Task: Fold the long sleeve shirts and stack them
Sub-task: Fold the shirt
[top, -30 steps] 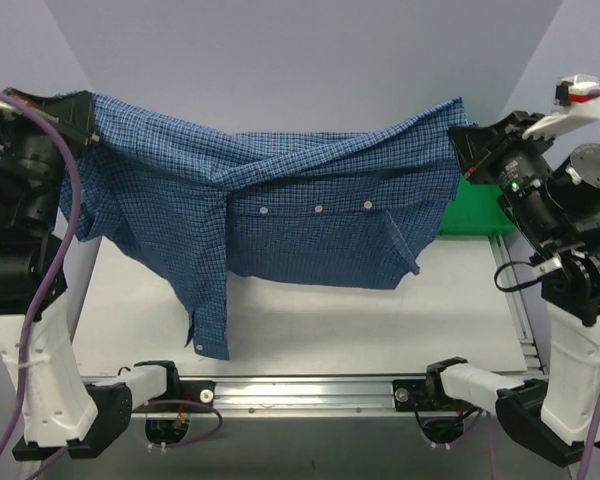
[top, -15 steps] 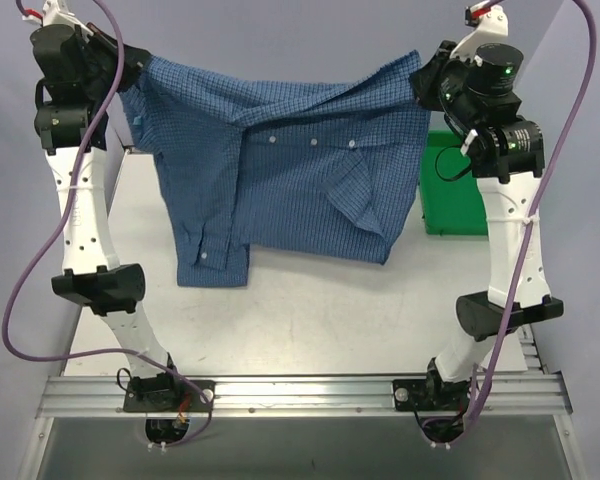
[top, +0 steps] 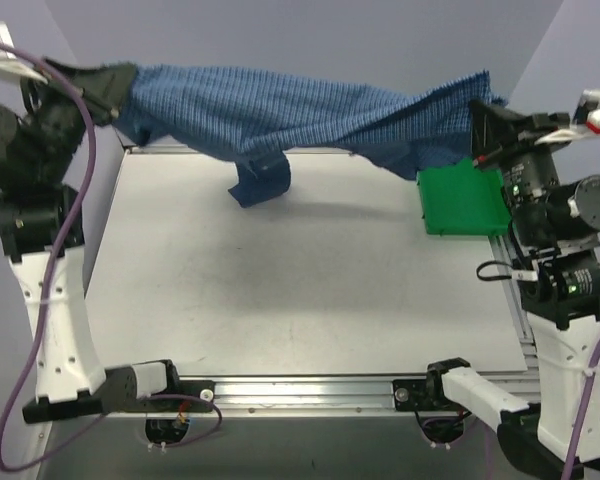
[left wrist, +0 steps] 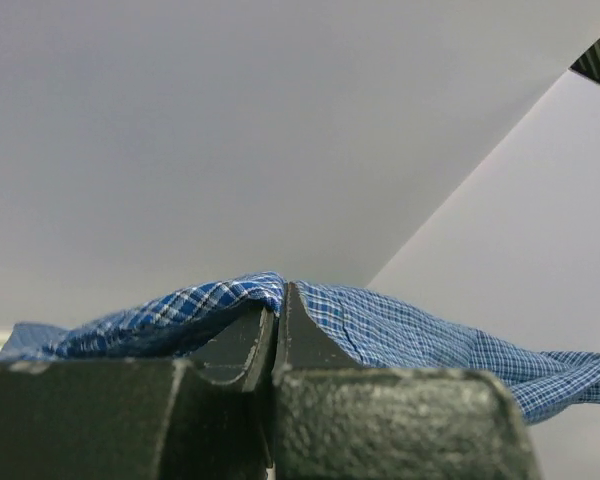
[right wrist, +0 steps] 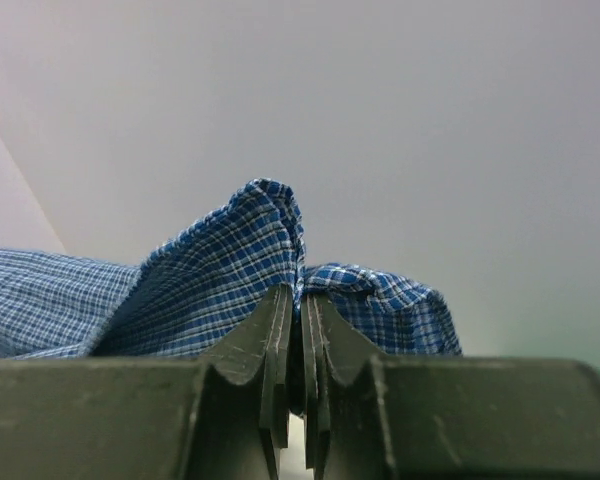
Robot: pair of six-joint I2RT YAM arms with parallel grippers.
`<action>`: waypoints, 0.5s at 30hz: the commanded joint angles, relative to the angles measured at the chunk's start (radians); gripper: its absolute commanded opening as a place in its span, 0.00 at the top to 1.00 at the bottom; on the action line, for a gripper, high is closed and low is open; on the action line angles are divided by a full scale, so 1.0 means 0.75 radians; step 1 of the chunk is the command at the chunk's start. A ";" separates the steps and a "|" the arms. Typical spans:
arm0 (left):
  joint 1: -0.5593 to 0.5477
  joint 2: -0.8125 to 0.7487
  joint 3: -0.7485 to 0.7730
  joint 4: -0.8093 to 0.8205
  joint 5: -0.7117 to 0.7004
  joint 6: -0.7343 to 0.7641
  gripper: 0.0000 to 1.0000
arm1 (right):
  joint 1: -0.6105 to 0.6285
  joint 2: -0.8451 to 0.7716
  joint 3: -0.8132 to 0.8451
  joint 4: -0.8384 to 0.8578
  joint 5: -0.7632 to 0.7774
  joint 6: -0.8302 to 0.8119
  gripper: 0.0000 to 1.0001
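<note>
The blue fine-checked cloth long sleeve shirt (top: 280,110) hangs stretched above the far edge of the white surface (top: 280,300). The left tool (top: 115,85) and the right tool (top: 477,125) each clench one end.

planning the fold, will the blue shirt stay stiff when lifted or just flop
Probably floppy: the shirt sags between the left gripper and right gripper, a sleeve dangling toward the table. Likely light: thin pinches at two edges carry it. It may slump wherever unsupported.
</note>
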 commanded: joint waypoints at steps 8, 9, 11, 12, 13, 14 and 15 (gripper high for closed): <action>0.013 -0.387 -1.240 -0.152 -0.089 0.112 1.00 | -0.004 -0.125 -0.828 -0.049 -0.117 0.251 1.00; 0.011 -0.452 -1.275 -0.212 -0.110 0.146 0.99 | -0.004 -0.143 -0.883 -0.059 -0.113 0.251 1.00; 0.011 -0.506 -1.306 -0.259 -0.195 0.242 0.99 | -0.004 -0.157 -0.912 -0.067 -0.097 0.245 1.00; 0.011 -0.534 -1.304 -0.269 -0.226 0.262 0.98 | -0.004 -0.156 -0.916 -0.068 -0.058 0.241 1.00; 0.011 -0.539 -1.304 -0.269 -0.253 0.285 0.97 | -0.006 -0.145 -0.914 -0.070 -0.035 0.239 1.00; 0.013 -0.531 -1.300 -0.269 -0.269 0.291 0.97 | -0.006 -0.127 -0.906 -0.072 -0.023 0.233 1.00; 0.011 -0.500 -1.300 -0.259 -0.267 0.295 0.96 | -0.004 -0.084 -0.900 -0.072 -0.007 0.227 1.00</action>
